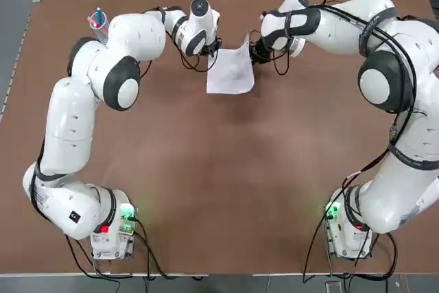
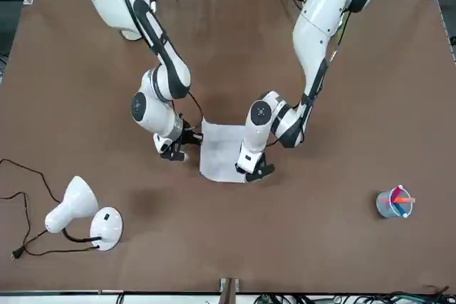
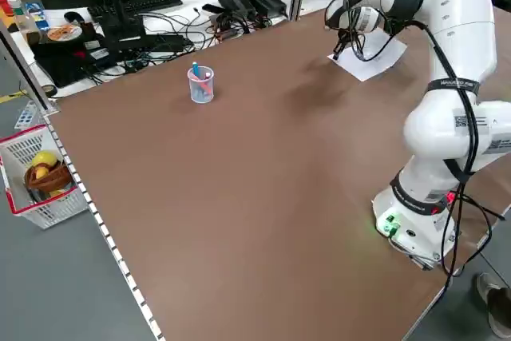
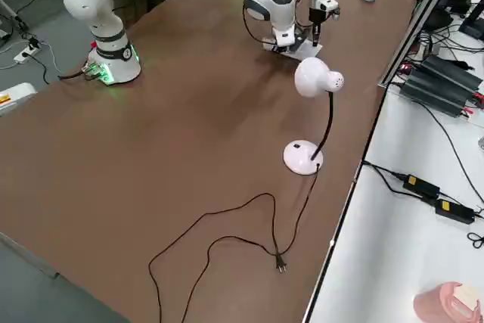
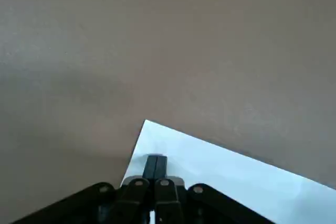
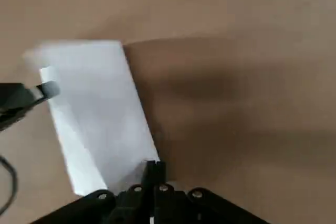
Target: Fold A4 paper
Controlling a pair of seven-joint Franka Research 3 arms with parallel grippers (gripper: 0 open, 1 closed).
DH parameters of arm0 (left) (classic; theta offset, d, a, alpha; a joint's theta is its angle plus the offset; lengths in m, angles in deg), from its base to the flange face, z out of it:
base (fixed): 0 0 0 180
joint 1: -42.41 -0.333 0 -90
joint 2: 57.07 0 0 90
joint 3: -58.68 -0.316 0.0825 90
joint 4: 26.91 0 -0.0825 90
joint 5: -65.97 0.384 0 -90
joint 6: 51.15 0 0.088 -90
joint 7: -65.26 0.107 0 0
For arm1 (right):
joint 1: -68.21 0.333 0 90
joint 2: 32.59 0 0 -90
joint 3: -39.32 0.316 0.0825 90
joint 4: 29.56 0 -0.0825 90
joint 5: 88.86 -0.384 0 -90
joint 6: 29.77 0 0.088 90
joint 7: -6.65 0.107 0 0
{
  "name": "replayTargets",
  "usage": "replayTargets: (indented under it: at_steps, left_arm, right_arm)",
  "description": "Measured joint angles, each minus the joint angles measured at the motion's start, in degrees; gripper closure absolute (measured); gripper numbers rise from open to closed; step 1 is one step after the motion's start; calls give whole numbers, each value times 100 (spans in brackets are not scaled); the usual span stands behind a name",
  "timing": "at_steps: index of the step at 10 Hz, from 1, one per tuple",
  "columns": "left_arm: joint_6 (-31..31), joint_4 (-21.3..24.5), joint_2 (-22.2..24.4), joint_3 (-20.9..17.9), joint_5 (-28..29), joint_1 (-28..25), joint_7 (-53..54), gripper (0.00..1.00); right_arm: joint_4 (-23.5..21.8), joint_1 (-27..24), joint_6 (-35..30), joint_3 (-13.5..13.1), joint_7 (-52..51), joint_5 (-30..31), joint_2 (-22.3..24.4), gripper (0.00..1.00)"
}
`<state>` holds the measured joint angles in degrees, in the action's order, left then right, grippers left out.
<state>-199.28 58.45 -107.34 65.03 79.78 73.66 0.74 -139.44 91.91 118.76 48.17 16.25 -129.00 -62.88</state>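
**Paper pinned between two closed grippers, far centre of the table**

Paper first: the thin plain white A4 paper sheet [image 1: 231, 70] lies on the brown table [image 1: 219, 183], at its far centre, already narrowed to a near-square, long axis running near to far. The left gripper [image 1: 213, 53] sits at the sheet's far left corner, fingers pressed together with their tips on the paper. The right gripper [image 1: 256, 53] is at the far right edge, fingers likewise shut; that edge looks slightly lifted, though whether it is pinched I cannot tell. Both arms are about equally near, one per side. Any next fold probably turns on the sheet lying between them. A white desk lamp [image 2: 82, 213] and a clear pen cup [image 2: 394, 202] stand well apart.
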Motion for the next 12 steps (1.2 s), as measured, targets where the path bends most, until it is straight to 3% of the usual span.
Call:
replayTargets:
  at_steps: [5,8,12]
  left_arm:
    - [-4,1,0,-1,0,0,0,99]
    - [-300,8,-34,-33,0,-15,0,99]
    - [-488,-24,-75,-76,0,4,-85,99]
  right_arm:
    - [203,55,2,185,-4,-550,18,98]
    - [318,338,219,204,-3,-878,-9,98]
    - [388,603,522,203,-1,-941,-334,98]
